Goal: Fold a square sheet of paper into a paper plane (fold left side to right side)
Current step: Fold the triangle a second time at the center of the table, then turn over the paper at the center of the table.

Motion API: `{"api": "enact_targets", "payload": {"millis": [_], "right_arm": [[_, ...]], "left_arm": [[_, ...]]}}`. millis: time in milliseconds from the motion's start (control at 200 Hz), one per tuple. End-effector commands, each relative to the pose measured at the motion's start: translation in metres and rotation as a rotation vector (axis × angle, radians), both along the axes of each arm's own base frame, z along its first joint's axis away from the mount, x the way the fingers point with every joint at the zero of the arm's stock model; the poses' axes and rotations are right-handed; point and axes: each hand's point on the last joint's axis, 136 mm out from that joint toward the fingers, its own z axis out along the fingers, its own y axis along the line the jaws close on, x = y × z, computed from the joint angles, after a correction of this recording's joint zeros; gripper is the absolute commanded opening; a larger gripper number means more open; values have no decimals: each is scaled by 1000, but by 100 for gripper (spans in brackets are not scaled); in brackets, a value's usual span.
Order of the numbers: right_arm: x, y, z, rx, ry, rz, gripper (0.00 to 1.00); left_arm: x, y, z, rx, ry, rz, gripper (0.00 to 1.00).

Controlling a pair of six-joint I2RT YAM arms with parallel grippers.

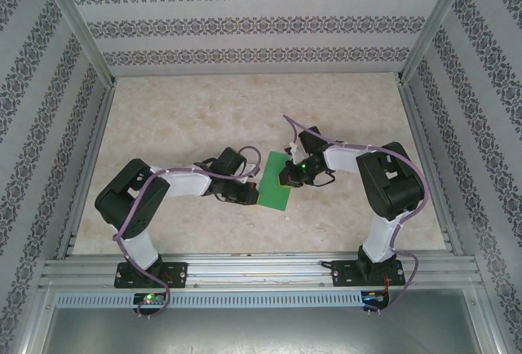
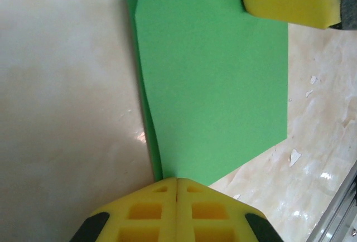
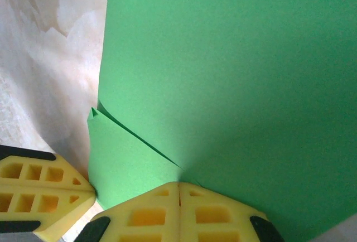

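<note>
Matte green paper (image 1: 274, 186), marbled table (image 1: 245, 109)

Bright, even light; soft close-ups.

Square sheet of paper (image 1: 276, 181): plain bright green, uniform on both visible layers.
Surface (image 1: 245, 109): cream-beige, marbled with faint tan mottling; scattered glossy white flecks toward near edge.
Left gripper (image 2: 177, 182): jaws yellow, black at outer corners.
Right gripper (image 3: 179, 185): jaws same yellow, same black corners.
Arms (image 1: 183, 181): black joints, white links.
Cables (image 1: 121, 241): pale purple.
Walls (image 1: 261, 24): white, horizontal bands of dark grey floral ornament.
Frame rails (image 1: 261, 271): silver-grey metal.
</note>
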Motion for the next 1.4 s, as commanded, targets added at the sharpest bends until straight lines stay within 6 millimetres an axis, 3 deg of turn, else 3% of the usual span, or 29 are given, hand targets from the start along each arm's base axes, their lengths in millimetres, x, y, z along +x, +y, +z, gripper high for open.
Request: {"api": "enact_targets", "payload": {"millis": [0, 180, 330, 470, 600, 759, 989, 1394], "right_arm": [[-15, -57, -55, -298, 79, -64, 0], [1, -36, -27, -179, 23, -79, 0], [20, -17, 22, -30, -87, -98, 21], [28, -35, 55, -41, -205, -157, 39], [27, -60, 72, -45, -291, -239, 51], [15, -80, 78, -13, -330, -309, 64], [-4, -94, 70, 6, -300, -341, 64], [-16, -83, 61, 87, -250, -314, 58]], "left_arm": [[-17, 33, -21, 122, 79, 42, 3], [-14, 29, -5, 85, 39, 27, 9], [-4, 16, 22, 9, -17, 9, 21], [10, 4, 40, -33, -65, 1, 33], [25, -8, 46, -58, -96, -10, 39], [46, -20, 45, -66, -126, -10, 42], [65, -33, 32, -49, -127, -32, 41], [76, -37, 26, -47, -148, -23, 8]]}}
